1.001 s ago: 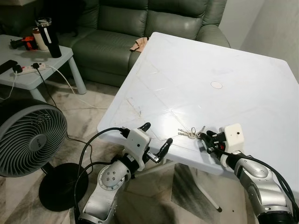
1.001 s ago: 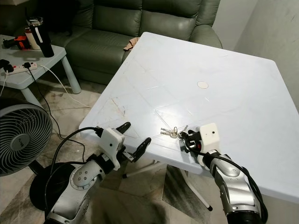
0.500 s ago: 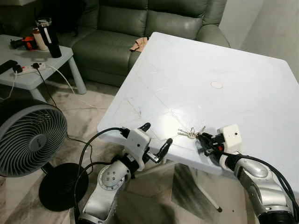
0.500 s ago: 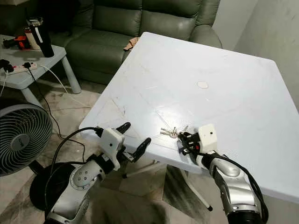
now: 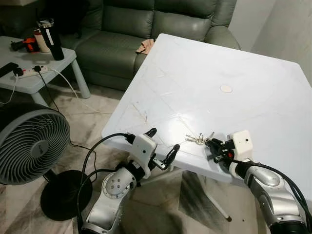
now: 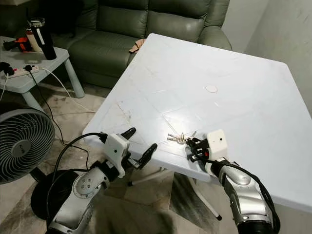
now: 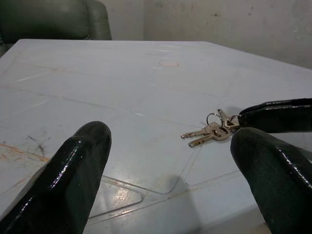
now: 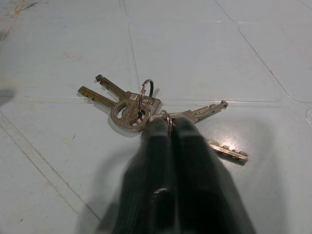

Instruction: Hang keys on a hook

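Note:
A bunch of silver keys [image 5: 197, 139] on a ring lies flat on the white table [image 5: 219, 63], close to its front edge. My right gripper [image 5: 212, 145] sits low over the table just right of the keys. In the right wrist view its fingertips [image 8: 168, 127] are pressed together on a small ring of the keys [image 8: 130, 106]. My left gripper [image 5: 163, 143] hovers open at the table's front edge, left of the keys, holding nothing. The left wrist view looks between its fingers [image 7: 73, 170] across the tabletop at the keys [image 7: 209, 132].
A standing fan [image 5: 29, 146] is on the floor at the left, with a cable running by my left arm. A green sofa [image 5: 146, 24] stands behind the table. A low side table [image 5: 34, 78] carries a power strip and a dark tumbler [image 5: 54, 39].
The camera has not shifted. The right gripper stays at the keys, which have not left the table. The left gripper holds its place.

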Robot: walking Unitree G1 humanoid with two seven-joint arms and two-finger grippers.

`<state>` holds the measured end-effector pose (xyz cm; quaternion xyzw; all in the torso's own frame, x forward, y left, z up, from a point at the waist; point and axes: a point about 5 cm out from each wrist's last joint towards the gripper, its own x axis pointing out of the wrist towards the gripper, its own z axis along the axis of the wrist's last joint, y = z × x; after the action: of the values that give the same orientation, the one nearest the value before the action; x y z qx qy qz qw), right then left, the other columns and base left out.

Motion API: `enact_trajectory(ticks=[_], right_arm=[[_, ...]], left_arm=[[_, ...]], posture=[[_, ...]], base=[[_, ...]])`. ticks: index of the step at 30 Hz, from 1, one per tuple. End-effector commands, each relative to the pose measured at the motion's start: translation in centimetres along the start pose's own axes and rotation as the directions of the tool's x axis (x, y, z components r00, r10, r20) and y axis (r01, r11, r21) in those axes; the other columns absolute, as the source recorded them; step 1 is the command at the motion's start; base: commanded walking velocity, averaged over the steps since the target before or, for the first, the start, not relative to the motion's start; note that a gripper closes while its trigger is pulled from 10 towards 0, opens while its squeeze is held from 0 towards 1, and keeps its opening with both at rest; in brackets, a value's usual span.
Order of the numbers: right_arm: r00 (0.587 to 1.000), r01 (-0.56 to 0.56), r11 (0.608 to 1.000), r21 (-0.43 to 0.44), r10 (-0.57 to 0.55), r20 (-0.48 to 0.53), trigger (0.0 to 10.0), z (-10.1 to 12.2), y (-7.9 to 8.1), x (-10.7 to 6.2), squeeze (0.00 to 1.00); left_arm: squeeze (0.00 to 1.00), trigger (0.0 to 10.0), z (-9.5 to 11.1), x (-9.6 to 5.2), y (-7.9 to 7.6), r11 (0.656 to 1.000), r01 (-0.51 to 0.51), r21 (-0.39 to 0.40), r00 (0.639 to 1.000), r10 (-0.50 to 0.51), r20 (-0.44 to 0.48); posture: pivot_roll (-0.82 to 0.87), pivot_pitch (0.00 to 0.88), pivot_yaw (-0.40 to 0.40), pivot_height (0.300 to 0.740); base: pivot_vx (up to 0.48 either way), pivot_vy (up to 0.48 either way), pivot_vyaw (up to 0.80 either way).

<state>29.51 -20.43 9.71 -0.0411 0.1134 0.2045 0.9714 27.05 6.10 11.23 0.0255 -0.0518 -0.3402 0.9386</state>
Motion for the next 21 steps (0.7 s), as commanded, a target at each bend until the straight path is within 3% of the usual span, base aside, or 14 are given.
enact_trajectory(ticks=[1,2,11,16,21], right_arm=[[1.000,0.008,1.000,-0.005,-0.008,0.004,3.0,0.0,-0.2,-0.3,0.00],[1.000,-0.007,1.000,0.002,0.007,0.013,0.0,0.0,-0.1,-0.4,0.00],[0.999,-0.015,1.000,0.013,0.014,0.028,0.0,0.1,0.0,-0.5,0.00],[0.978,0.025,0.999,0.028,-0.031,0.209,0.0,2.6,-0.5,-0.6,0.00],[0.949,0.071,0.997,0.038,-0.079,0.305,0.0,4.4,-0.8,-0.6,0.00]], left_arm=[[0.00,10.0,0.5,0.2,-0.1,1.000,0.006,0.011,1.000,-0.006,0.009],[0.00,10.0,0.5,0.2,-0.1,1.000,0.006,0.011,1.000,-0.006,0.009],[0.00,10.0,0.5,0.2,-0.1,1.000,0.003,0.011,1.000,-0.003,0.009],[0.00,10.0,0.7,0.4,0.6,1.000,-0.027,0.012,1.000,0.027,0.015],[0.00,10.0,1.0,0.6,1.4,0.998,-0.051,0.029,0.998,0.050,0.022]], posture=[[0.06,0.131,-0.080,0.740],[0.06,0.131,-0.080,0.740],[0.06,0.132,-0.080,0.740],[0.06,0.129,-0.079,0.740],[0.06,0.129,-0.079,0.740]], base=[[0.000,0.000,0.00],[0.000,0.000,0.00],[0.000,0.000,0.00],[0.000,0.000,0.00],[0.000,0.000,0.00]])
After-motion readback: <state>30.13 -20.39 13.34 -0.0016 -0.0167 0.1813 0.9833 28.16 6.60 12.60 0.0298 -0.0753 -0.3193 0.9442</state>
